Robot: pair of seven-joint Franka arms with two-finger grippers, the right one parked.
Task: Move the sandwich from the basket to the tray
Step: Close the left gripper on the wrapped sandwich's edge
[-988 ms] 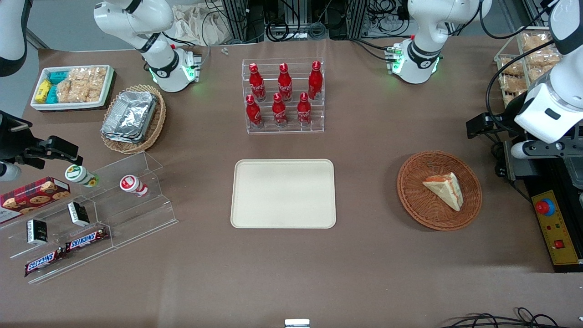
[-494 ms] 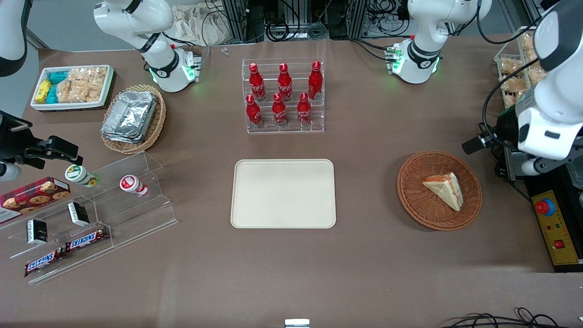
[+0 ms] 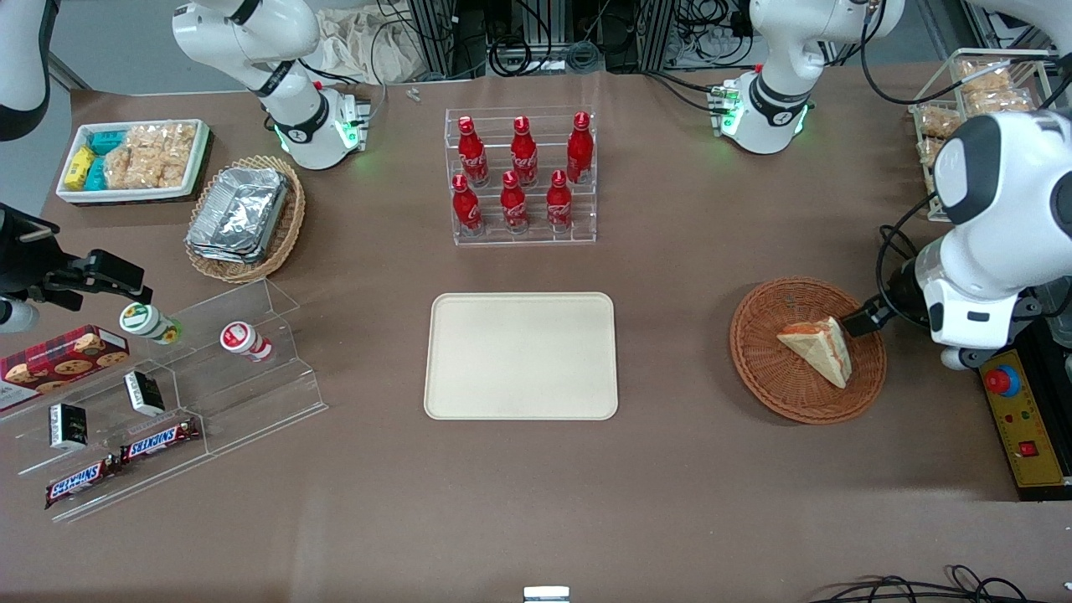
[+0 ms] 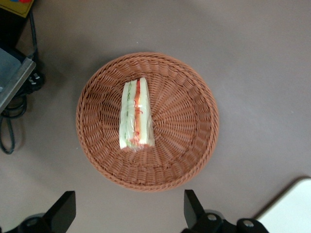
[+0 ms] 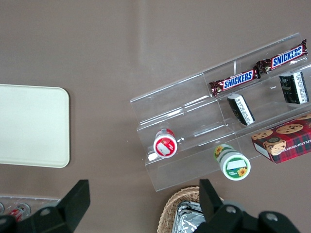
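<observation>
The sandwich (image 3: pixel 816 350) is a pale bread wedge lying in the round reddish-brown basket (image 3: pixel 758 368) toward the working arm's end of the table. The left wrist view shows its cut edge (image 4: pixel 135 115) with red, orange and green layers, inside the basket (image 4: pixel 194 111). My gripper (image 4: pixel 127 195) is open and empty. It hangs high above the table just outside the basket's rim, touching nothing. In the front view the left arm's wrist (image 3: pixel 971 310) hangs beside the basket. The cream tray (image 3: pixel 521 355) lies empty mid-table.
A clear rack of red bottles (image 3: pixel 521 177) stands farther from the front camera than the tray. A yellow control box with a red button (image 3: pixel 1016 412) and cables lie beside the basket. Snack racks and a foil-container basket (image 3: pixel 244 216) are toward the parked arm's end.
The left arm has swung down from the table's edge to hang beside the basket, nearer the front camera. Sandwich, basket and tray have not moved.
</observation>
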